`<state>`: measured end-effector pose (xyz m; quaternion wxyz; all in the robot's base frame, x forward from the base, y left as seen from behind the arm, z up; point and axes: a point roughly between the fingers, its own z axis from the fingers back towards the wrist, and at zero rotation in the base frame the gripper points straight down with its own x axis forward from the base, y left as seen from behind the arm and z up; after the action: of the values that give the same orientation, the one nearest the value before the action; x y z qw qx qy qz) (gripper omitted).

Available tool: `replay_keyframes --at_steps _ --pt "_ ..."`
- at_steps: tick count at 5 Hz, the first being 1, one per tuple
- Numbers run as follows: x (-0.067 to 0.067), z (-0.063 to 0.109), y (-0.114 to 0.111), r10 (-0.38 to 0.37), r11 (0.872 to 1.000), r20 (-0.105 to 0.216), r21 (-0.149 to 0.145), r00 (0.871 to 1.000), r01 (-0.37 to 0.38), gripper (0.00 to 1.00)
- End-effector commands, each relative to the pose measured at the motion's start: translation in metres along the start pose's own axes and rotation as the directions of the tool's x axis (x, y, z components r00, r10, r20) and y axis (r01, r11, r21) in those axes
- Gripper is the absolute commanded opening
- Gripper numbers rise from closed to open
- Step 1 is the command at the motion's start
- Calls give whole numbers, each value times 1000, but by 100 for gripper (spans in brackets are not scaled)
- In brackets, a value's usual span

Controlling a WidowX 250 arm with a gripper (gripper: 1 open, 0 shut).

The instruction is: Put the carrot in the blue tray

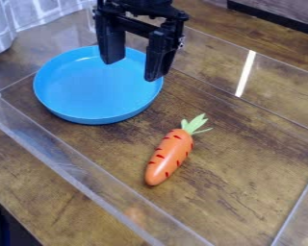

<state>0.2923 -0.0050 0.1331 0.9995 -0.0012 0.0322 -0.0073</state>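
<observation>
Camera: black jaws (140,54) spread wide; small orange striped toy carrot (169,158), six o'clock, looks light, firm; grab its middle.

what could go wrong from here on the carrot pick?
The tool hangs open over the blue tray, not the carrot; coming down there might knock the rim. The carrot lies diagonally on the table, so misaligned jaws may roll it or pinch only its leaves.
</observation>
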Motion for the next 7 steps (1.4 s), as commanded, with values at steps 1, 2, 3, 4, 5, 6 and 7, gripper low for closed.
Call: replay_keyframes --at_steps 1,2,3,4,5,6,7 --pt "0 -7 -3 -5 1000 -9 -3 1000 5 100" --pt "-2 -30 -13 -16 1000 -6 -8 1000 16 100" --pt "-1 -47 -23 -7 1000 25 -9 1000 7 100" --pt "2 -65 -30 -7 1000 53 -10 999 8 100" --pt "5 -70 -36 -27 999 88 -25 996 30 100" --pt "11 -77 -37 -31 999 92 -31 995 34 100" --pt "16 -86 -39 -34 999 93 -33 995 37 100"
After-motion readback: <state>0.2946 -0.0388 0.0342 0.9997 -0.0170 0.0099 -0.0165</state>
